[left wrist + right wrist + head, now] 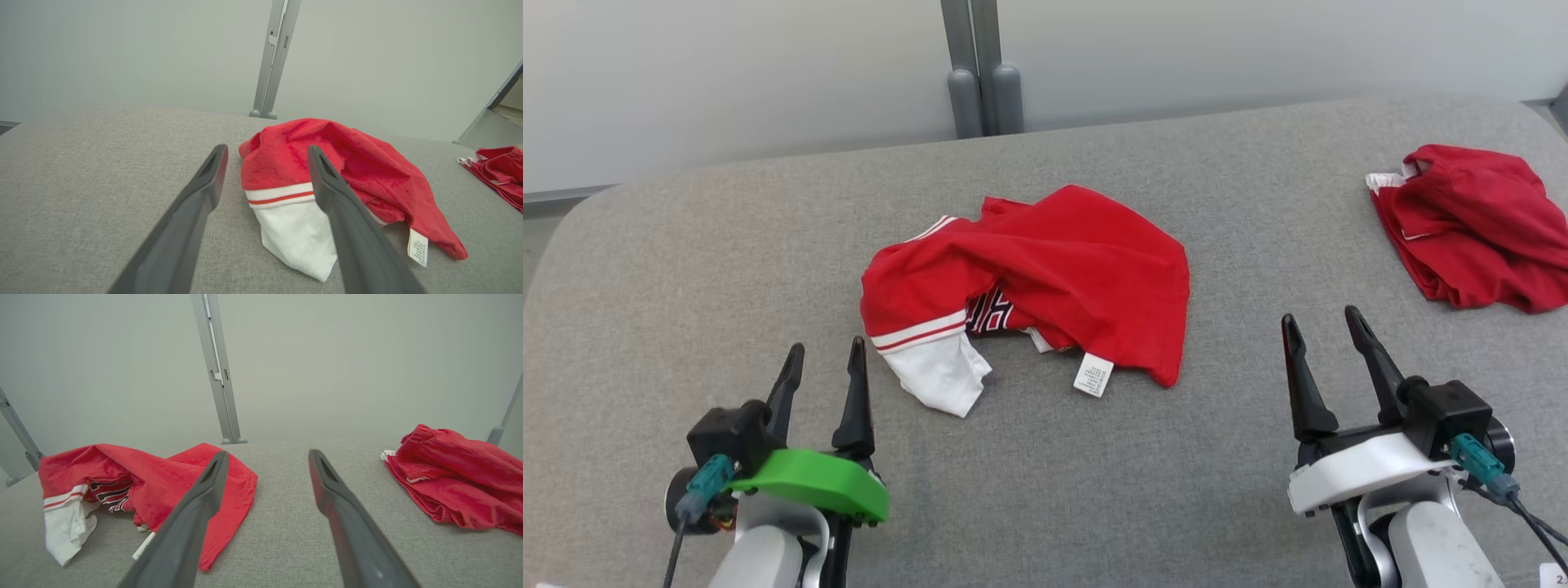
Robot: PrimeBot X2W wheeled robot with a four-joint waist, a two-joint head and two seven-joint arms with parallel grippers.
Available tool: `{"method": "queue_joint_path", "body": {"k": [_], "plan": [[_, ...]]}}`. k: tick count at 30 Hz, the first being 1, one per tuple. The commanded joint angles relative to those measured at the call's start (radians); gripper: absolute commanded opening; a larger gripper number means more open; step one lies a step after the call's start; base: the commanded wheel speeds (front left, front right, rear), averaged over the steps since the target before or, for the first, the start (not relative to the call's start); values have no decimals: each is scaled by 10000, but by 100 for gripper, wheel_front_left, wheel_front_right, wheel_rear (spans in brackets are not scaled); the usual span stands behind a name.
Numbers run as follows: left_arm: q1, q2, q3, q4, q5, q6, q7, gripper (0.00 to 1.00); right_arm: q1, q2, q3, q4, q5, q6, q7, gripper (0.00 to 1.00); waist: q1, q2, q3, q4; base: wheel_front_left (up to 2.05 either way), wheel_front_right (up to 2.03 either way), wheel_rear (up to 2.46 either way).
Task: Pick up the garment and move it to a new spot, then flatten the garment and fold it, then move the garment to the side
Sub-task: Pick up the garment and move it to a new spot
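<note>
Op: Well, my left gripper and right gripper both stand wide apart, holding nothing; the garment lies crumpled on the grey surface, ahead and between them.
Spotter: Risk?
Op: I'd worry about pinching one loose layer, or grabbing the other red garment.

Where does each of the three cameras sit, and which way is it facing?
Head view: on the head, looking down at the grey surface; left gripper and right gripper show, open.
Left wrist view: along its own fingers toward the crumpled garment.
Right wrist view: along its fingers, between that garment and a second red garment.
Shared: all see both garments.
</note>
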Motion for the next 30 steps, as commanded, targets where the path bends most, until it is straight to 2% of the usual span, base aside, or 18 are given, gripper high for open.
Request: {"method": "queue_joint_path", "body": {"k": [1,14,30], "plan": [[364,-47,115,-222,150,105,-24,100,257,-21,41,57,-81,-7,-31,100,1,0,-356,218,0,0,0],[2226,-442,771,-1290,623,292,-15,100,1050,-22,143,199,350,-7,-31,100,1,0,-1031,494,0,0,0],[2754,-707,1174,-1494,999,133,-17,100,1090,-22,378,338,424,-7,-31,100,1,0,-1178,611,0,0,0]]}}
